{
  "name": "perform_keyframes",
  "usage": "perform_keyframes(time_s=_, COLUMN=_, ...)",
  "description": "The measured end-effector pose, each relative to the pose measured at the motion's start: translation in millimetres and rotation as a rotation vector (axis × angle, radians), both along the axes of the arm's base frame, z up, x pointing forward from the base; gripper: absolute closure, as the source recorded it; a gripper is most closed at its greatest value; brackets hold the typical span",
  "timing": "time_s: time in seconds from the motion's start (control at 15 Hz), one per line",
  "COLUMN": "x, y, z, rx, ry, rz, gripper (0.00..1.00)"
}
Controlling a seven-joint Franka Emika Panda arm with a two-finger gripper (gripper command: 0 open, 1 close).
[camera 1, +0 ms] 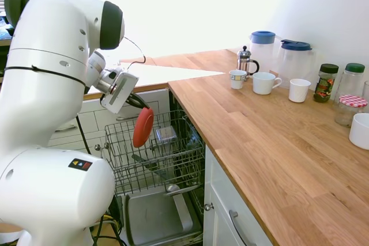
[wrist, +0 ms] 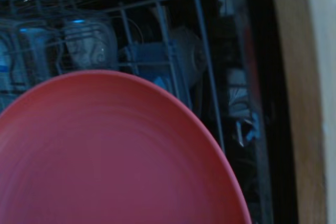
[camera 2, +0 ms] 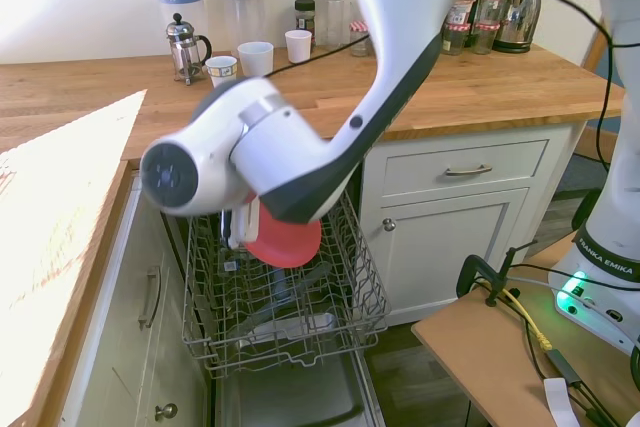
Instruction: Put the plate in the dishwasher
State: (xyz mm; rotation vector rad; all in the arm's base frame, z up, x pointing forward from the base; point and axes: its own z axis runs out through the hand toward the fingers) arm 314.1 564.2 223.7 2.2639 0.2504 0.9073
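One plate (camera 1: 143, 127), coral-red, hangs on edge left of centre in the first exterior view, pinched at its upper rim by the gripper (camera 1: 140, 105) over the dishwasher (camera 1: 154, 159) rack.

Seen from the second exterior view, the plate (camera 2: 284, 243) sits mid-frame just above the tines, the fingers hidden behind the arm.

Filling the lower left of the wrist view, it (wrist: 110, 156) hovers over wire. The carry is still under way; next comes lowering it edge-first between tines, then letting go.

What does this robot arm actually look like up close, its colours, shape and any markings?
A glossy white arm of fat rounded segments with dark grey bands at the joints. The boxy white gripper has black cables looping from it. A small black, yellow and red sticker sits on one segment; "FRANKA EMIKA" is printed near the base.
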Motion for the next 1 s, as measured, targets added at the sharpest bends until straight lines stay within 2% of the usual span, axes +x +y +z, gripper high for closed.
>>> perform_keyframes(time_s=0.2, x=-17, y=41, z=-34, rx=-0.061, ry=0.026, rz=0.044, gripper=1.00)
perform_keyframes(time_s=0.4, x=-15, y=65, z=-55, rx=-0.091, ry=0.064, rz=0.031, gripper=1.00)
perform_keyframes(time_s=0.47, x=-10, y=67, z=-66, rx=-0.102, ry=0.092, rz=0.012, gripper=0.00)
perform_keyframes(time_s=0.67, x=4, y=71, z=-74, rx=-0.144, ry=0.197, rz=-0.066, gripper=0.00)
perform_keyframes(time_s=1.0, x=21, y=65, z=-58, rx=-0.184, ry=0.447, rz=-0.210, gripper=0.00)
